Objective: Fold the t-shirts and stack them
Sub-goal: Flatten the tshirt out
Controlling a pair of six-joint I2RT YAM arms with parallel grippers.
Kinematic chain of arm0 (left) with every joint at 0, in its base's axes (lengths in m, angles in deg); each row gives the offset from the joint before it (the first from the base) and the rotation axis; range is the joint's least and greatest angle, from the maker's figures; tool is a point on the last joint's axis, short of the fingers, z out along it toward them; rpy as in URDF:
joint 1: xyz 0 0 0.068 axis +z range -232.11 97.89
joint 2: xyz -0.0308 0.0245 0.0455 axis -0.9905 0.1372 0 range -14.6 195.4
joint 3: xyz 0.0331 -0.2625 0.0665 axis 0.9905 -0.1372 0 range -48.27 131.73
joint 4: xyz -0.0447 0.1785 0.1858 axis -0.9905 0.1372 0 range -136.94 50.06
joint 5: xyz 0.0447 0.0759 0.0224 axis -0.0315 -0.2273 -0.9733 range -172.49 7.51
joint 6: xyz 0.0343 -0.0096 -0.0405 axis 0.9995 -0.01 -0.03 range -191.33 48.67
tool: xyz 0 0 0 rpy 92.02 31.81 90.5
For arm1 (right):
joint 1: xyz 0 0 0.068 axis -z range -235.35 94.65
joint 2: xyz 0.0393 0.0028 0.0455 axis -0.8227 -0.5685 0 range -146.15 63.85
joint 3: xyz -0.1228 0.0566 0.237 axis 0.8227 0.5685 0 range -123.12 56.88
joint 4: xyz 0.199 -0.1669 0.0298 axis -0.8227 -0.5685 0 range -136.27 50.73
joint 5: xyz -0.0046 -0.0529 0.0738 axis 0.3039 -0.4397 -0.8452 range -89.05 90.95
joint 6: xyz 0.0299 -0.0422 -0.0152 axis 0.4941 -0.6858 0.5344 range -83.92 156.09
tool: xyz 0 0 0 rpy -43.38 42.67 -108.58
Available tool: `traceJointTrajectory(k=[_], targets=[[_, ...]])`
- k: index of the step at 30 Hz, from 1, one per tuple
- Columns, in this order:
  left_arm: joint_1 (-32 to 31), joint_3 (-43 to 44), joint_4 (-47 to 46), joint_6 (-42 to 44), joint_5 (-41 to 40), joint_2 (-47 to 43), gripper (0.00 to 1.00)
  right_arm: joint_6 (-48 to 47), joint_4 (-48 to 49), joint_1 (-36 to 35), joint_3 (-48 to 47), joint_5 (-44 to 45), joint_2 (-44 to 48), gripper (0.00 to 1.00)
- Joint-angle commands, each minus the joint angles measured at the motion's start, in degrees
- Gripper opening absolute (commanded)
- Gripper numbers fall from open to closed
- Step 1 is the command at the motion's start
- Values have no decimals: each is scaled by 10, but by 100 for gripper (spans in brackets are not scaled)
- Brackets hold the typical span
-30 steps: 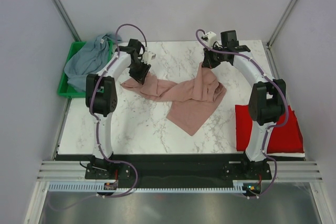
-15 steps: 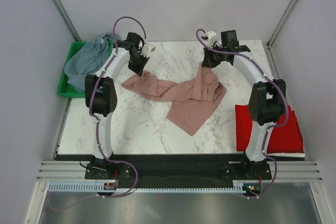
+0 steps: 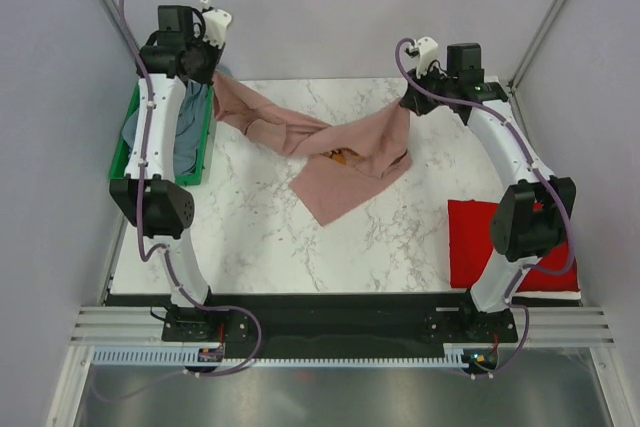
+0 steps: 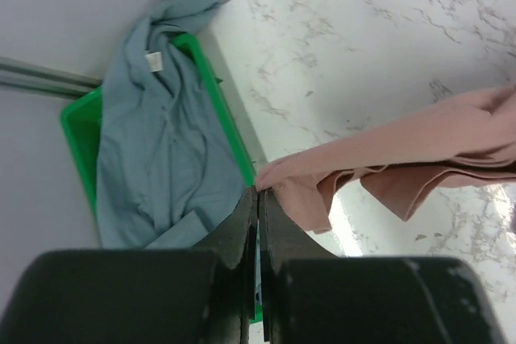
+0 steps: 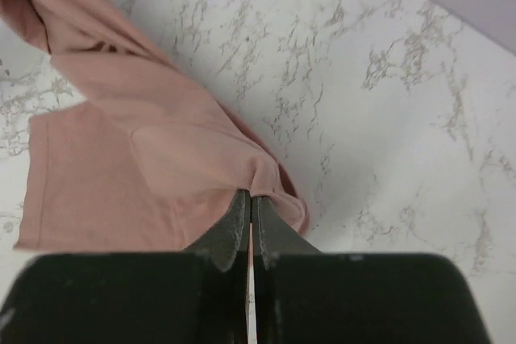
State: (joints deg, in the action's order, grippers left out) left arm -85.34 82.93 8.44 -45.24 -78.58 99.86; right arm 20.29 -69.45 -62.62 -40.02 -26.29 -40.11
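Left tool [image 4: 257, 193] has risen back; with right tool [image 5: 250, 198] (both clamp cloth) it stretches pink tee [image 3: 345, 175], probably for folding.

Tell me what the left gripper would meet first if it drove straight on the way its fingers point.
The left gripper is shut on the dusty-pink t-shirt, so that cloth comes first. Past it, the line seems to reach the green bin, at its wall beside the grey-blue t-shirt; depth is unclear.
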Motion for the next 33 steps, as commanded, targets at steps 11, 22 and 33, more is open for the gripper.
traceJointTrajectory(k=[11, 22, 33], targets=[[7, 35, -21, 8, 1, -85, 2, 21, 35, 9, -9, 1, 132, 0], [7, -122, -1, 10, 51, -143, 2, 14, 0, 10, 49, -16, 213, 0], [7, -259, -4, 19, 94, -107, 2, -17, -22, 10, 103, -8, 216, 0]])
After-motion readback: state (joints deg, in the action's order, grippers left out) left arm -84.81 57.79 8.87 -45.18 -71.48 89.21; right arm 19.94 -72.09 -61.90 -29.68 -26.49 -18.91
